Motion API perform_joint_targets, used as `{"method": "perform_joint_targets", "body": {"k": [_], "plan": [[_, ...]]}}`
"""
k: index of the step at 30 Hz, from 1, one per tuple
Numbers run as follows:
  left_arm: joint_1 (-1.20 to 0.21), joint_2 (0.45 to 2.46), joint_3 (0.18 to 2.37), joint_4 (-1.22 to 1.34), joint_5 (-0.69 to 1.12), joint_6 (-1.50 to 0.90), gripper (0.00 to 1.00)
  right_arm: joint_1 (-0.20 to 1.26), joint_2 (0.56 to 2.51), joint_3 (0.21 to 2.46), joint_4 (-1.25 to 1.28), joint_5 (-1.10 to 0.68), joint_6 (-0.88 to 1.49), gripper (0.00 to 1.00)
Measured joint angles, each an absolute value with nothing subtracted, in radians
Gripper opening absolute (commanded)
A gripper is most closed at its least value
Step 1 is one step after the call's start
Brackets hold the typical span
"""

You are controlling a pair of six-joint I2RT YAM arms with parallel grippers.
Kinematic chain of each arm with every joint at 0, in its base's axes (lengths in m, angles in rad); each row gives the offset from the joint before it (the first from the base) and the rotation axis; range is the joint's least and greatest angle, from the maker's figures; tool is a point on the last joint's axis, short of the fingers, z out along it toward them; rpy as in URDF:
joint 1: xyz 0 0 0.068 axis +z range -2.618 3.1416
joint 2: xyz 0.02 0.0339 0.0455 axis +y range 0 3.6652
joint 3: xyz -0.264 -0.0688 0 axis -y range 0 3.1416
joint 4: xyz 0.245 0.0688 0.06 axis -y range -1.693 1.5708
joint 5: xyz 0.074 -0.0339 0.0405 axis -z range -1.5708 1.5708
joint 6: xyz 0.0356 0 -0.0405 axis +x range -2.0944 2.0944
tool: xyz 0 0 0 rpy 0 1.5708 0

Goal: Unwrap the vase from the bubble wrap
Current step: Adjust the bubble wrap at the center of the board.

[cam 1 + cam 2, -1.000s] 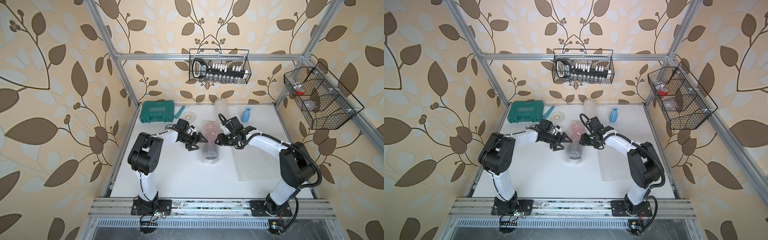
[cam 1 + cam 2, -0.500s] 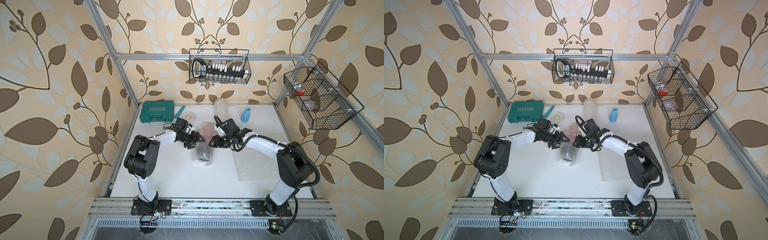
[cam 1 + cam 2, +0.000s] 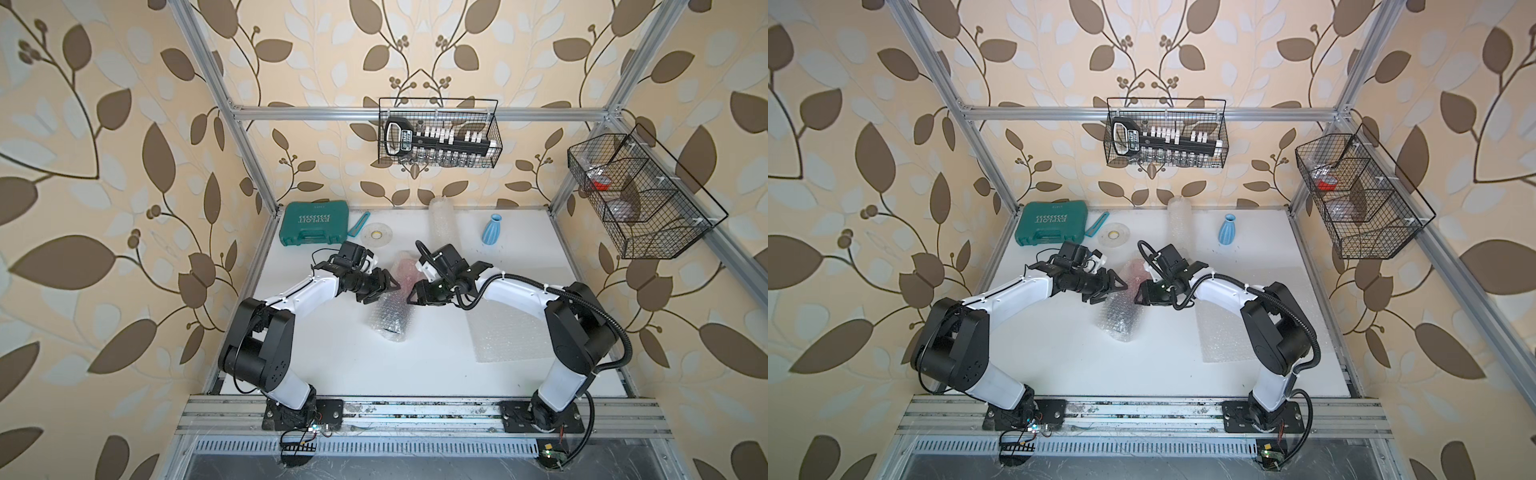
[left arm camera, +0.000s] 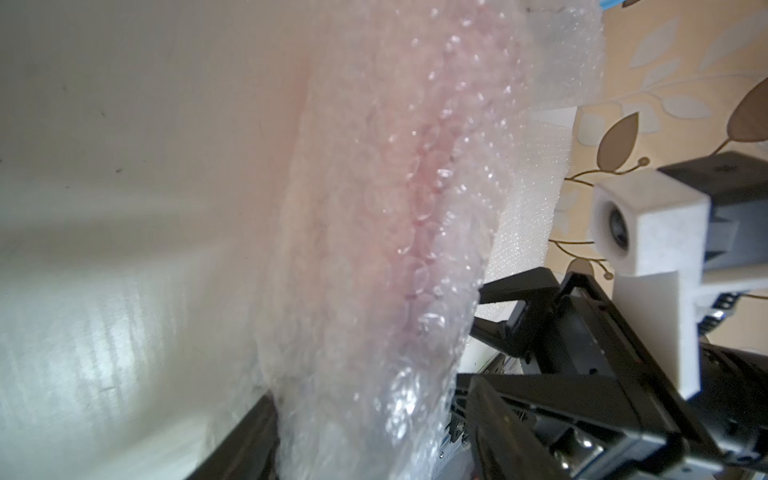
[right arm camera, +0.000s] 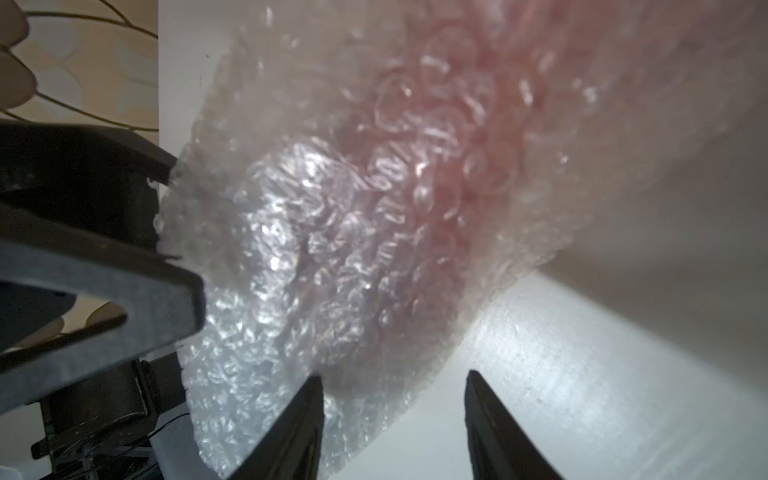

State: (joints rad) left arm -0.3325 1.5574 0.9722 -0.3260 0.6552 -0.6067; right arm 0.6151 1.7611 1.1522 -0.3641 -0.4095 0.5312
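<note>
Bubble wrap (image 3: pixel 390 318), light, soft, slippery, sheathes a likely fragile pink vase (image 3: pixel 409 269) lying centrally; my left gripper (image 3: pixel 388 286) is part open at its left edge, my right gripper (image 3: pixel 414 297) gapes half-open, empty, at its right edge.

Both top views look steeply down from high above the front rail (image 3: pixel 415 411), far off, sharing almost the same whole tabletop (image 3: pixel 332 365). The left wrist camera sits very close beside the bubble wrap (image 4: pixel 374 249), facing the right arm's camera (image 4: pixel 648 232); the right wrist camera looks past the right end effector (image 5: pixel 394 376) at that same bubble wrap, equally near.
</note>
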Motion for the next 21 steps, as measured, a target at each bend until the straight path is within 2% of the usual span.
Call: {"method": "perform_joint_targets", "body": {"k": [14,21], "plan": [[-0.439,1.526,0.977,-0.308,0.742,-0.603,0.67,0.618,1.707,1.070,-0.484,-0.137,0.535,0.54],[-0.487,1.526,0.986,-0.294,0.752,-0.612,0.67,0.580,1.604,1.015,-0.480,-0.138,0.554,0.53]]}}
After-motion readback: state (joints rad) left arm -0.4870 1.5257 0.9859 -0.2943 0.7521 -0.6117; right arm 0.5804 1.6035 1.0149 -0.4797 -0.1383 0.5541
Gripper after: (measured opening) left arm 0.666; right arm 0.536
